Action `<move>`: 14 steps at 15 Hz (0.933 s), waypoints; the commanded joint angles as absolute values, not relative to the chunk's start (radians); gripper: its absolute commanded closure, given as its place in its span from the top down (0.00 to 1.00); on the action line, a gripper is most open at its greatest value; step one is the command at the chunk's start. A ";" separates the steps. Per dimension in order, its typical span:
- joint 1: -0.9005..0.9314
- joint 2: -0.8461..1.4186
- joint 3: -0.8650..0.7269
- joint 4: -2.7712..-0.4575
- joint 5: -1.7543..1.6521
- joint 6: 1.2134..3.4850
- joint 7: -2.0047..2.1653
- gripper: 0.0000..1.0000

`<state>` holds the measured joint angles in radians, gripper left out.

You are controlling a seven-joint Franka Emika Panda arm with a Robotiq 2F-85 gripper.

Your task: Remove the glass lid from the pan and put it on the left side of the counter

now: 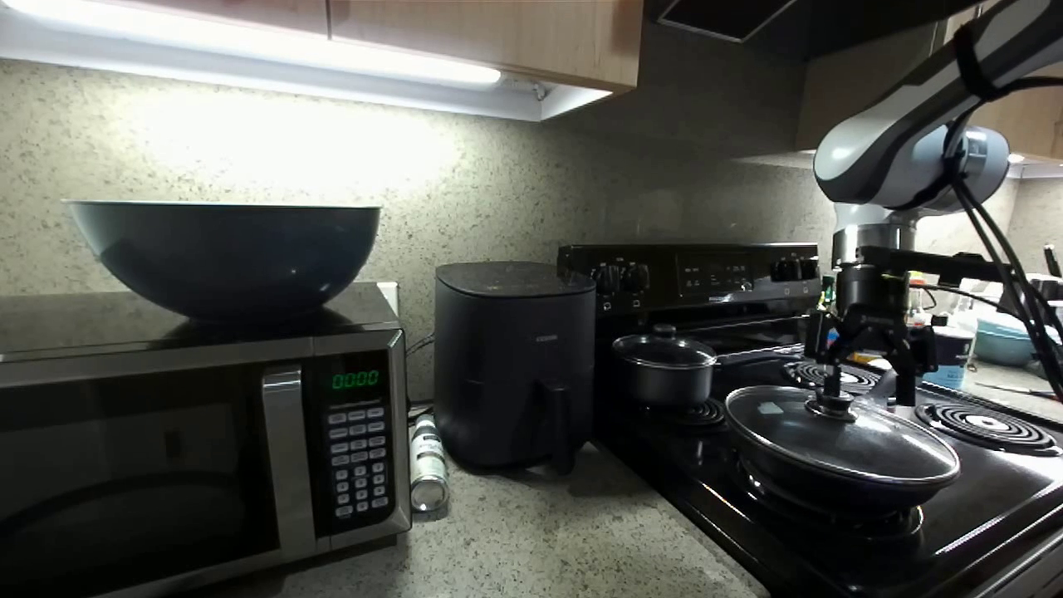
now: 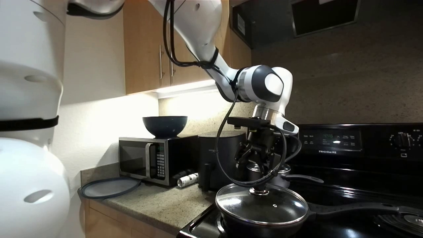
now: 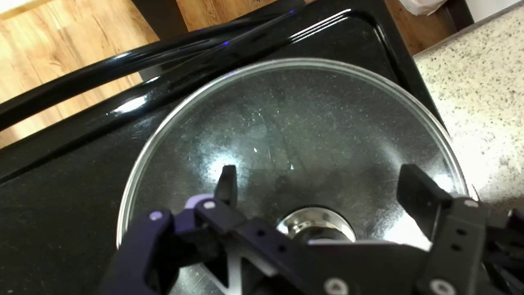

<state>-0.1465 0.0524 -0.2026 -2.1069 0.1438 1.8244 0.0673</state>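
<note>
The clear glass lid (image 1: 889,444) with a metal rim rests on the black pan (image 1: 822,486) on the stove. The lid (image 2: 274,205) and pan (image 2: 261,229) also show in an exterior view, with the pan's dark handle pointing right. My gripper (image 1: 869,386) is open just above the lid's central knob (image 1: 833,404), pointing down. In the wrist view my open gripper (image 3: 317,172) has its fingers wide apart over the lid (image 3: 294,127). The knob's shiny base (image 3: 317,219) lies between them, partly hidden by the gripper. The grey speckled counter (image 1: 565,531) lies beside the stove.
A smaller lidded pot (image 1: 664,378) stands on a back burner. A black air fryer (image 1: 515,365), a can (image 1: 429,477) and a microwave (image 1: 166,465) with a blue bowl (image 1: 232,257) on top stand on the counter. A round dark-rimmed disc (image 2: 110,187) lies at the counter's far end.
</note>
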 commanded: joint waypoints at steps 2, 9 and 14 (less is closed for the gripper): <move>-0.154 0.103 -0.186 -2.094 0.147 1.896 0.084 1.00; -0.148 0.125 -0.180 -2.109 0.128 2.032 0.105 1.00; -0.157 0.121 -0.183 -2.100 0.145 1.969 0.082 0.74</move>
